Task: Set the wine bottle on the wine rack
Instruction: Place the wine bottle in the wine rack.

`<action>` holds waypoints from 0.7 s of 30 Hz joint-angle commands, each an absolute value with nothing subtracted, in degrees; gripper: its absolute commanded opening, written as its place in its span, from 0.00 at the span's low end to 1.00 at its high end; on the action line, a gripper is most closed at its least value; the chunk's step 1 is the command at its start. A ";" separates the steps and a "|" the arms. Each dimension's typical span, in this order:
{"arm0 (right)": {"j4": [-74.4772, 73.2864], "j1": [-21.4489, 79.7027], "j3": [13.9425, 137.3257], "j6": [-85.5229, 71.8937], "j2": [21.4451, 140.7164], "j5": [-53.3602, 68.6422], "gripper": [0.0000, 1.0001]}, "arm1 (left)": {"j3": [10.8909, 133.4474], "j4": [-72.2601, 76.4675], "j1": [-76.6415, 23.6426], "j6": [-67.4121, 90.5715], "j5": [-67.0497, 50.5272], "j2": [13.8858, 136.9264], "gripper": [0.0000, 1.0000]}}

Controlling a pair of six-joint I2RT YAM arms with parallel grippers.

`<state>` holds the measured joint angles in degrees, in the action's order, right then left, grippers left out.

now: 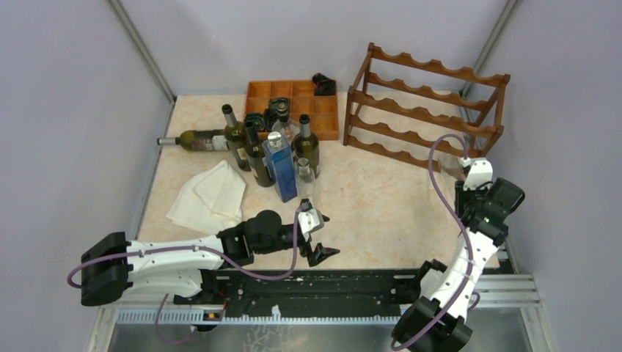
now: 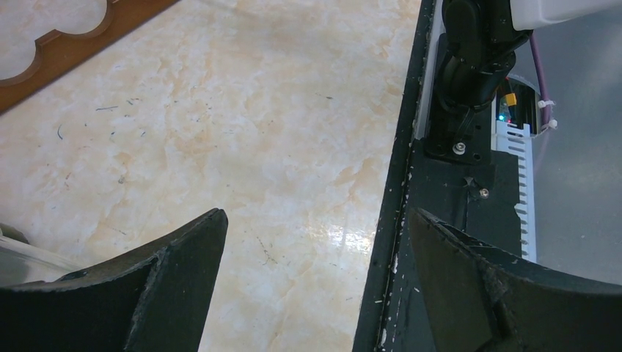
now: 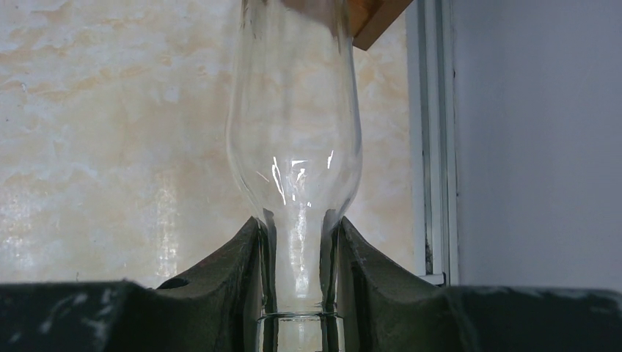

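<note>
A clear glass wine bottle point(image 3: 293, 125) fills the right wrist view, its neck clamped between my right gripper's point(image 3: 297, 224) dark fingers. Its body points away over the marbled table toward a corner of the wine rack point(image 3: 374, 18). In the top view the reddish-brown wine rack point(image 1: 425, 110), with wavy rails in several tiers, stands at the back right. My right gripper point(image 1: 473, 172) is by its near right end, where the clear bottle is hard to make out. Near the front edge my left gripper point(image 1: 325, 236) hangs open with nothing between its fingers point(image 2: 183, 257).
Several dark green bottles point(image 1: 253, 150), a blue bottle point(image 1: 281, 169) and a small clear one point(image 1: 304, 176) stand in the middle back. Another bottle point(image 1: 198, 139) lies at the left. A white cloth point(image 1: 209, 194) lies front left. An orange compartment tray point(image 1: 293, 99) sits behind.
</note>
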<state>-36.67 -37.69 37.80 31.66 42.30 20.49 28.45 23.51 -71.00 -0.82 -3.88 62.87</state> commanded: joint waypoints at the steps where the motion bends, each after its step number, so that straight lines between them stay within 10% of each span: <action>1: -24.71 -38.25 36.57 29.61 42.16 21.14 0.00 | 27.78 24.65 -71.10 -0.09 -4.00 61.37 0.99; 21: -6.15 -38.23 24.47 28.13 45.44 23.79 0.00 | 28.30 23.94 -71.10 -0.24 -3.70 62.05 0.99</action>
